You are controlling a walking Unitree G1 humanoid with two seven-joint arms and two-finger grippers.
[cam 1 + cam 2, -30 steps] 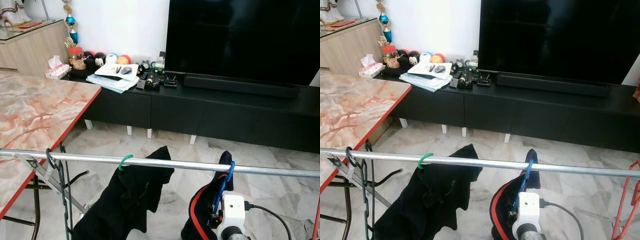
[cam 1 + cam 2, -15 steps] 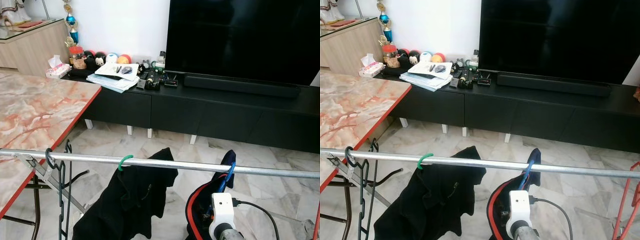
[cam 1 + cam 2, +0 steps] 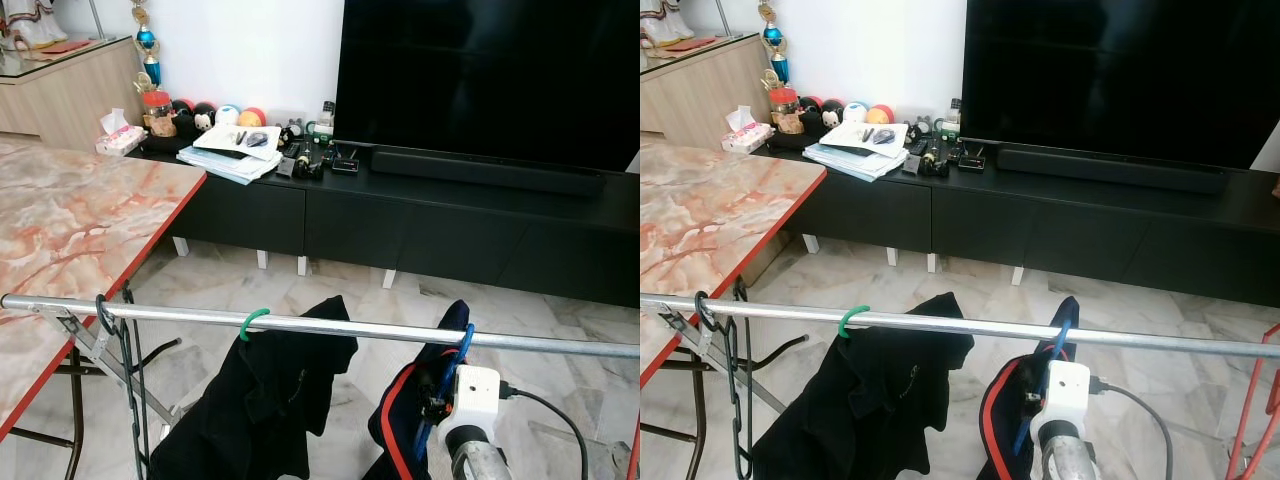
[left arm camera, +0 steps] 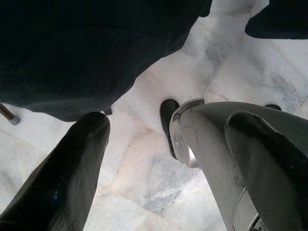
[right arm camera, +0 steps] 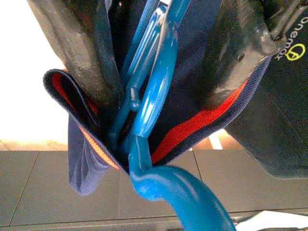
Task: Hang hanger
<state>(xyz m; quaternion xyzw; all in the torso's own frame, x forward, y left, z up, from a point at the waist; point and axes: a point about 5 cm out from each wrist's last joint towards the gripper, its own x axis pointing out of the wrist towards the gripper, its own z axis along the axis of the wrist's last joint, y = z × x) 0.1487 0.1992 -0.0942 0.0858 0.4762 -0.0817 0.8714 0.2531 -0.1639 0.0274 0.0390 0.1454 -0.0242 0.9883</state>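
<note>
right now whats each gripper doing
left gripper: open, holding nothing, above the marble floor.
right gripper: open around the blue hanger with the navy garment.

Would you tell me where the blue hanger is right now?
The blue hanger hooks over the metal rail at its right part, right of the green hanger, with the right gripper around it.

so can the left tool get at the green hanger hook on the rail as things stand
Probably not without lifting: the left tool hangs open, low over the floor below the black garment, while the green hanger hook sits up on the rail.
</note>
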